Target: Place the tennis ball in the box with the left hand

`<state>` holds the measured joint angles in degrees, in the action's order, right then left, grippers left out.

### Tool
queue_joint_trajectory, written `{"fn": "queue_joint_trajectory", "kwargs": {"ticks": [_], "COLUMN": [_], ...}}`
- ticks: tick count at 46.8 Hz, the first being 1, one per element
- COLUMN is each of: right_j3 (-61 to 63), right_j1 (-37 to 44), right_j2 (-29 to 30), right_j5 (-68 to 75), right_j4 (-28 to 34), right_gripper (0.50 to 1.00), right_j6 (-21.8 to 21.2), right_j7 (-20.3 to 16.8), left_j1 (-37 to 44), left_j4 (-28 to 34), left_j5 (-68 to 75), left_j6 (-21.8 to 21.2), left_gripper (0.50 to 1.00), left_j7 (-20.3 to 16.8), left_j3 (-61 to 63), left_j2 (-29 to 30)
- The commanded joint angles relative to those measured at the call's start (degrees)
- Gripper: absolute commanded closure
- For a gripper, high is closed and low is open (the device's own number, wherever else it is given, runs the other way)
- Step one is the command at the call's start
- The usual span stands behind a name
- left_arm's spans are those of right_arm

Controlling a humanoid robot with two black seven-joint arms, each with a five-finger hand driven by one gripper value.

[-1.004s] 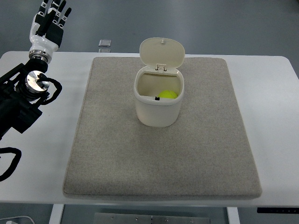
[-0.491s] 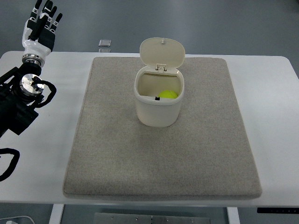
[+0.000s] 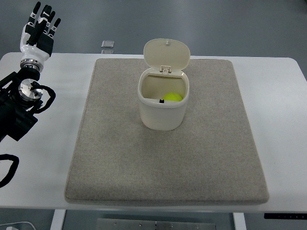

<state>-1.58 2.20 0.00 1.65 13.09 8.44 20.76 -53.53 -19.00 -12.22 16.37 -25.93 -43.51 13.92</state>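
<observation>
I see the tennis ball (image 3: 172,97) lying inside the cream box (image 3: 163,103), whose hinged lid (image 3: 166,53) stands open. The box sits on a grey mat (image 3: 120,153) near the middle of the white desk (image 3: 283,96). My left hand (image 3: 38,31) is raised over the desk's far left corner, fingers (image 3: 46,12) released, straight and empty.

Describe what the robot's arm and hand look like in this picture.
Only the left arm shows, at the left edge. The left hand has black fingers with white knuckle segments and a white back. Below it sits a silver wrist ring, then a round metal disc on a black boxy arm body, with black cables looping beside it.
</observation>
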Motion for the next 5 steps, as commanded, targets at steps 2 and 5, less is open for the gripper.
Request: {"fn": "queue_joint_trajectory", "kwargs": {"ticks": [2, 5], "right_j3": [0.0, 0.0], "right_j1": [0.0, 0.0], "right_j2": [0.0, 0.0], "right_j5": [-0.2, -0.2], "right_j4": [0.0, -0.1], "right_gripper": [0.562, 0.562], "right_j6": [0.0, 0.0], "right_j7": [0.0, 0.0], "left_j1": [0.0, 0.0], "left_j4": [-0.2, -0.2], "left_j5": [-0.1, -0.1], "left_j6": [0.0, 0.0], "left_gripper": [0.651, 0.651], "left_j7": [0.0, 0.0], "left_j3": [0.0, 0.0], "left_j2": [0.0, 0.0]}}
